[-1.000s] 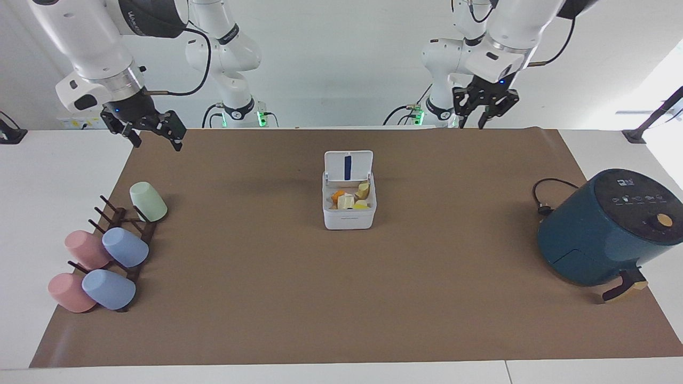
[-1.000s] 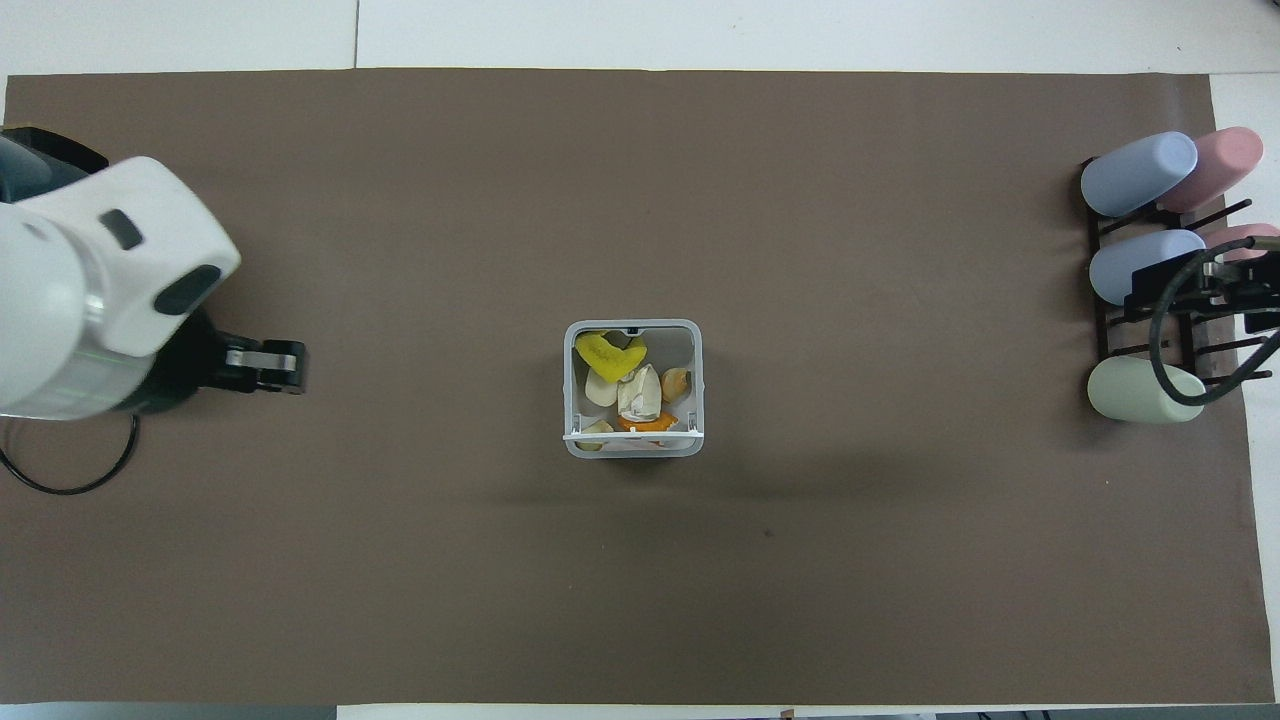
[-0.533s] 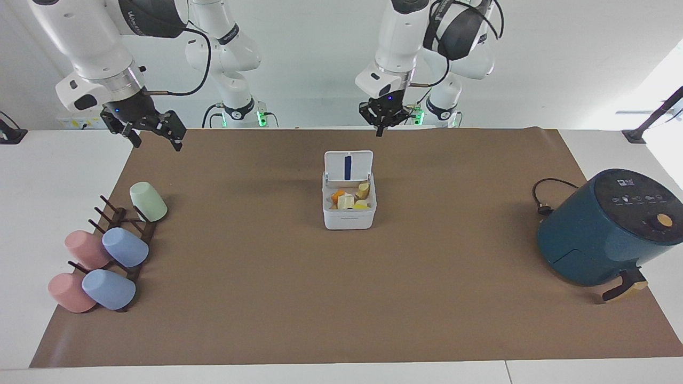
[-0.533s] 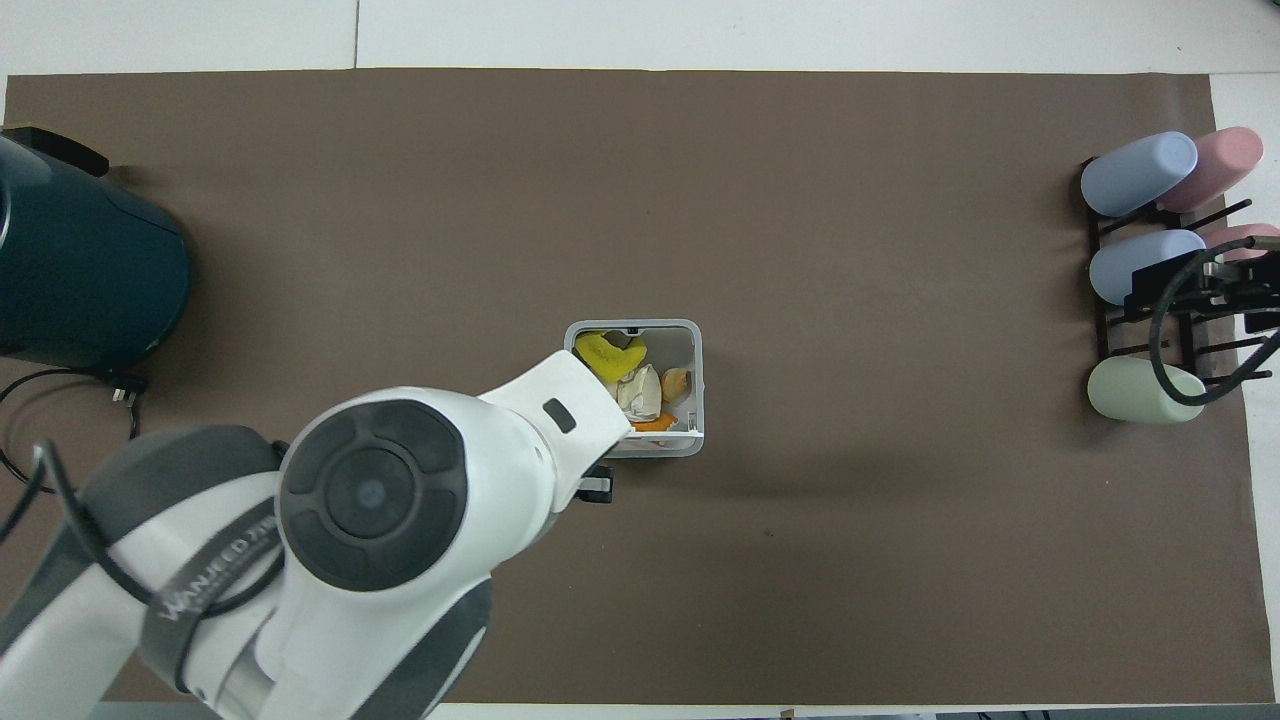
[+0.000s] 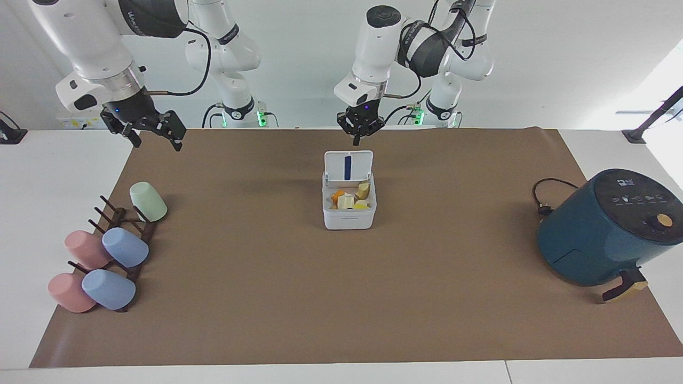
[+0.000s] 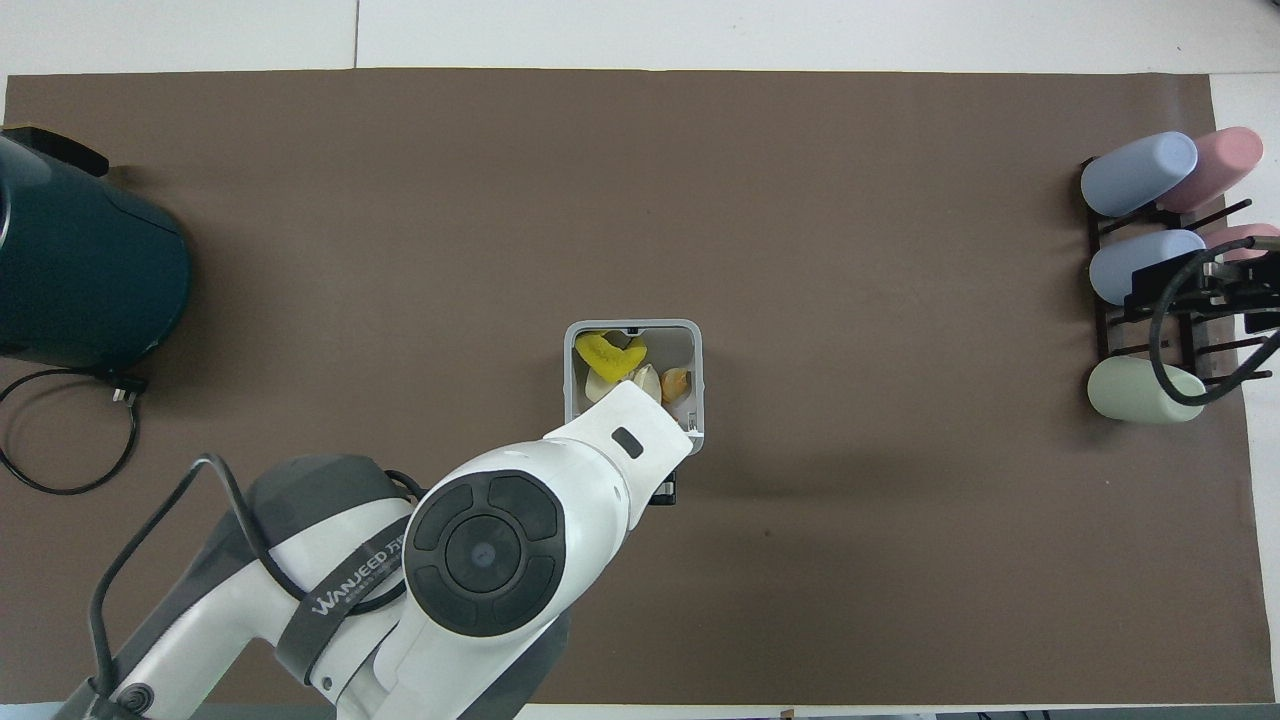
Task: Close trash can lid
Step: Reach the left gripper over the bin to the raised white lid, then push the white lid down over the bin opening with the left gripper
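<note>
A: The small white cube-shaped plastic trash can (image 5: 349,207) sits mid-table on the brown paper mat (image 5: 341,298). Its white square hinged lid (image 5: 348,165) stands upright at the edge nearer the robots, the dark blue strip on its underside showing. Inside lie scraps (image 5: 349,198): yellow, orange and pale pieces.

B: And the other containers?

A: Toward the right arm's end, a dark wooden rack (image 5: 125,240) carries five plastic cups (image 5: 125,248) lying on pegs: one pale green, two blue, two pink. Toward the left arm's end stands the large dark teal air fryer (image 5: 608,226), its black cord (image 5: 544,197) looped beside it.

B: What is hard to see?

A: From overhead the left arm's white wrist covers the nearer part of the can and the whole lid. The left gripper (image 5: 359,133) hangs in the air just above the lid's top edge, not touching; its fingers point down and look drawn together. The right gripper (image 5: 155,137) waits over the mat's corner at its own end, fingers spread apart; overhead, it overlaps the rack, and the view's edge cuts it off.

B: Room to move?

A: Bare mat surrounds the can on all sides; rack and fryer are well apart from it.
</note>
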Available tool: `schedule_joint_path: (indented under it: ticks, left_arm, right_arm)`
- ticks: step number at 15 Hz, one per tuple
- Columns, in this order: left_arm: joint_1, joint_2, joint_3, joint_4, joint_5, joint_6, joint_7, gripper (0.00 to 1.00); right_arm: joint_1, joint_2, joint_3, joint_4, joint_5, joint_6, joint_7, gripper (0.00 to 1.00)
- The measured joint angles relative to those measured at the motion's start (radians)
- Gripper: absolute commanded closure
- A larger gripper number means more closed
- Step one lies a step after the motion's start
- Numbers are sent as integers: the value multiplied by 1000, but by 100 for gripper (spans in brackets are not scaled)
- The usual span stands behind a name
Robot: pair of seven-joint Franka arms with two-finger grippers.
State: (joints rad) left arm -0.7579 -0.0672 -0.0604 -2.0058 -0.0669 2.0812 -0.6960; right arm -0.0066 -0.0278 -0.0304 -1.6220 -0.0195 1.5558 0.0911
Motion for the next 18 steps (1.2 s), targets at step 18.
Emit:
schedule_joint_path:
  ticks: [18]
  left_arm:
    - [81,217,29,132,0,168,-15,100]
  right_arm:
    - [0,0,0,0,0,0,0,0]
